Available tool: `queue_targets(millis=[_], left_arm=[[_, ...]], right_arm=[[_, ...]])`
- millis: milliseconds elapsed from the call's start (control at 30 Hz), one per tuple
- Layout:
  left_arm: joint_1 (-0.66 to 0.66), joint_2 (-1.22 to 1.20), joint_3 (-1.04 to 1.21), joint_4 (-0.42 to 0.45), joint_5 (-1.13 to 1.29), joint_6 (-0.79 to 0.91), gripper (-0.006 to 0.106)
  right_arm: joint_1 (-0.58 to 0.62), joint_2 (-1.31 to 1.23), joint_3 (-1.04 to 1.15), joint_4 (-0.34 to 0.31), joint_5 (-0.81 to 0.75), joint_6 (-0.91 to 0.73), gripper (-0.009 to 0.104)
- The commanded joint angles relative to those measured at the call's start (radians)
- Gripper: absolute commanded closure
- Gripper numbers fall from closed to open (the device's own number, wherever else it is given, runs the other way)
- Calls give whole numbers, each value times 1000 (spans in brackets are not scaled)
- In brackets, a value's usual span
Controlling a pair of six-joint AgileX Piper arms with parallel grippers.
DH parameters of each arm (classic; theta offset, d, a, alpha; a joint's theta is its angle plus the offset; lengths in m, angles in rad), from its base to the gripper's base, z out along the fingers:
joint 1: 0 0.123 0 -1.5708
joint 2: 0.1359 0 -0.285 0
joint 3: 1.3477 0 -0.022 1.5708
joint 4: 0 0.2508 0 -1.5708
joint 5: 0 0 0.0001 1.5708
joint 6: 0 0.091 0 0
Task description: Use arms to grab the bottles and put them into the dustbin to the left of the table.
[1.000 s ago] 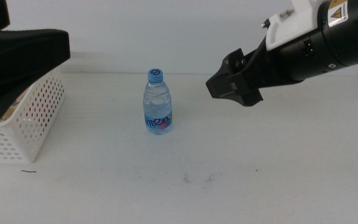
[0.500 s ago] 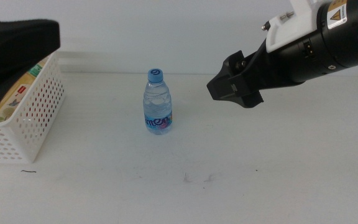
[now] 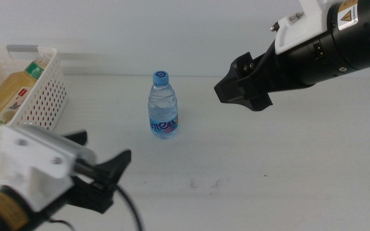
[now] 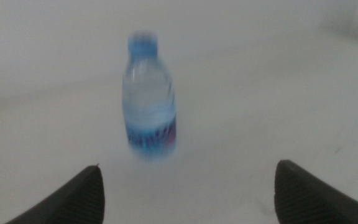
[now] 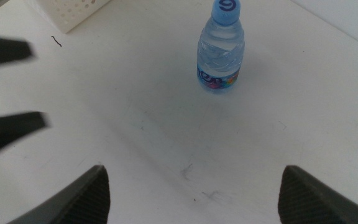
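Observation:
The clear water bottle (image 3: 163, 106) with a blue cap stands upright on the white table (image 3: 288, 167), behind the middle. My left gripper (image 3: 101, 151) is open and empty at the front left, pointing toward the bottle and well short of it. The left wrist view shows the bottle (image 4: 149, 102) blurred ahead of the gripper (image 4: 188, 190). My right gripper (image 3: 239, 86) hangs open and empty above the table, right of the bottle (image 5: 220, 46). The yellow juice bottle (image 3: 10, 95) lies in the white dustbin (image 3: 40, 106) at far left. The red can is out of view.
The right wrist view shows the left gripper's fingers (image 5: 8, 127) blurred at the side and a corner of the dustbin (image 5: 79, 12). Faint scuff marks (image 3: 204, 184) lie on the tabletop in front of the bottle.
My left arm has left the spot over the dustbin and swung down to the table's front left, uncovering the yellow bottle inside. The right arm and the water bottle have not moved.

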Motion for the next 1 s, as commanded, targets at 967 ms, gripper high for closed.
queue_targets(millis=[967], left_arm=[[100,1043,-465,53,-576,39,7]], right_arm=[[-5,-2,-3,-7,-5,-1,23]])
